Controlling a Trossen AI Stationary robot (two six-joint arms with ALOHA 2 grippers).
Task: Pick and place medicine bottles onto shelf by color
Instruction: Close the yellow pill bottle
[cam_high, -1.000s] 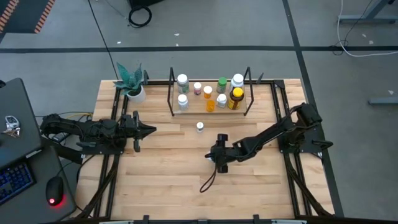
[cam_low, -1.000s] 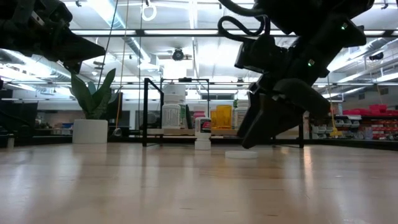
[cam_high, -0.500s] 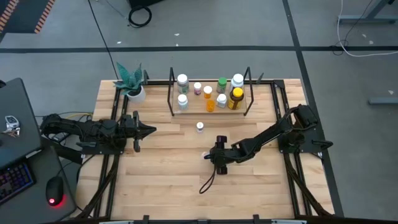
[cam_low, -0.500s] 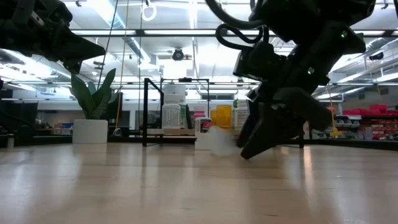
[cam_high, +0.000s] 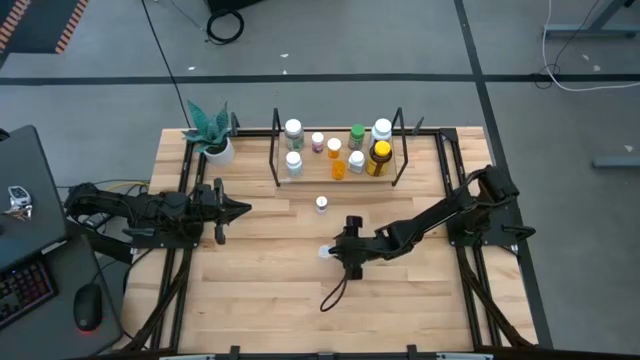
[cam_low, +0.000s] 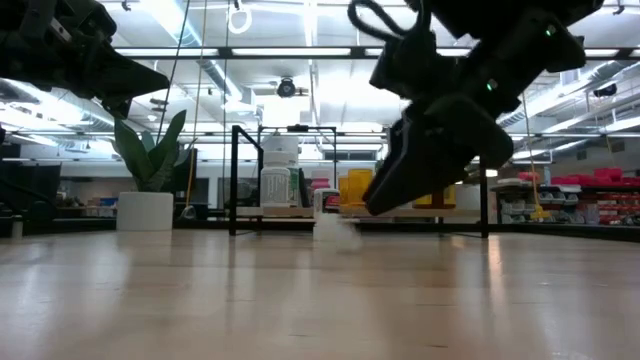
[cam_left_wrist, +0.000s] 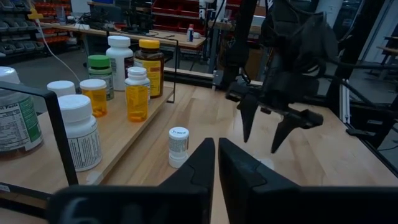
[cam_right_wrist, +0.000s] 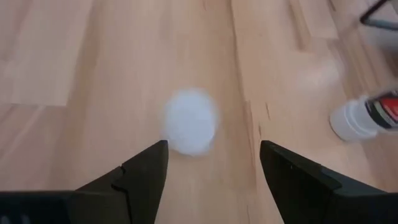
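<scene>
The small white round piece (cam_high: 325, 251) has just slid across the desk (cam_high: 260, 300): a second ago it lay flat under the right arm (cam_high: 420, 228), and now it sits smeared with motion just beyond the fingertips (cam_right_wrist: 155, 155), towards the left side. The right jaws stand apart and hold nothing, so I judge the pick has missed and this piece needs a fresh approach. It looks flat and smooth, like a cap; whether it is one, I cannot tell.

The loose bottle (cam_high: 321, 203) stands upright on the bare desk, between the shelf (cam_high: 300, 180) and the right arm, untouched: a short white plastic cylinder with a printed label. The other bottles (cam_high: 335, 150) stand on the shelf's pale wooden board inside its thin black wire frame, glossy plastic in white, green, orange and amber.

The left jaws are pressed together, empty, waiting at the desk's left side
</scene>
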